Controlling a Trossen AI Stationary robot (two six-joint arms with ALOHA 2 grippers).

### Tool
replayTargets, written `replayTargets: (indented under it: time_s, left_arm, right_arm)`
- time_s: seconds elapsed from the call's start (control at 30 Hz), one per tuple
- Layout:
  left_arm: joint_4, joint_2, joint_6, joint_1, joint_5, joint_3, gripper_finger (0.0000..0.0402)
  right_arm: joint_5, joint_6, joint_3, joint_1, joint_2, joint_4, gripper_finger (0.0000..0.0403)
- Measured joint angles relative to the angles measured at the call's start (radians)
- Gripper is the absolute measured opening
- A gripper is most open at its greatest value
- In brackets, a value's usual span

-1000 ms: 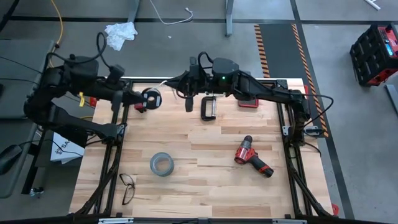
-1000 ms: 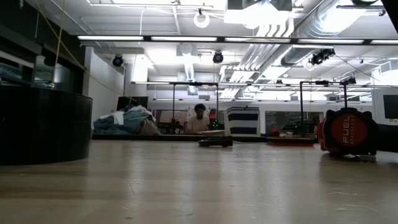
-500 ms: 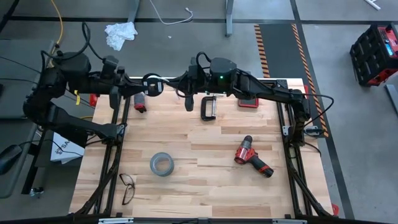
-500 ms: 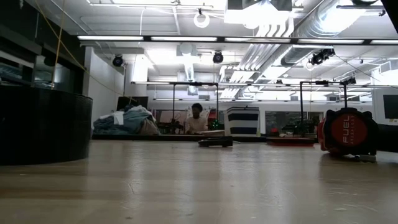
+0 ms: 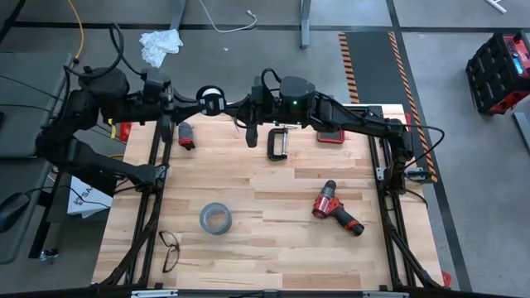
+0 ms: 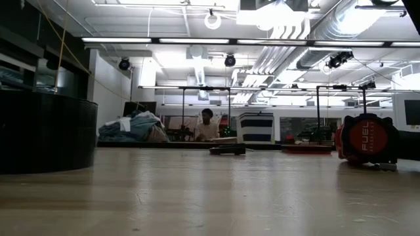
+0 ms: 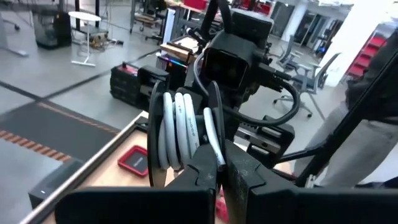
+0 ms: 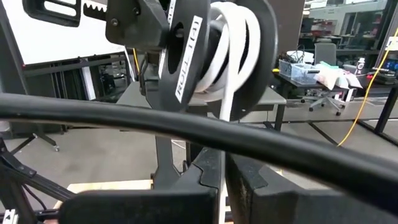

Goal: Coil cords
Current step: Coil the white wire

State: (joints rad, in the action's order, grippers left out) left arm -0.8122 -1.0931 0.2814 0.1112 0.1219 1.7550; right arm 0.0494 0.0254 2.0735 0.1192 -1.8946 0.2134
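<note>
Lifted further back since the earlier frames, the left gripper (image 5: pixel 192 103) now holds the black spool (image 5: pixel 210 100) past the table's (image 5: pixel 273 199) rear edge, fingers clamped on its rim. Just right of it, the right gripper (image 5: pixel 240 108) pinches the white cord (image 8: pixel 229 93) hanging off the spool, otherwise unmoved.

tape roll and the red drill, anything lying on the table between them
Nothing: in the high view the wood between the grey tape roll and the red drill is bare.
</note>
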Motion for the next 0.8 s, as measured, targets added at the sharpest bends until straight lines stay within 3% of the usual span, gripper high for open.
replayTargets:
  time_s: [0.8]
  left_arm:
    - [0.06,0.006,-0.039,0.0,-0.088,0.0,0.0001]
  right_arm:
    - [0.004,0.001,-0.001,-0.002,-0.003,0.014,0.0033]
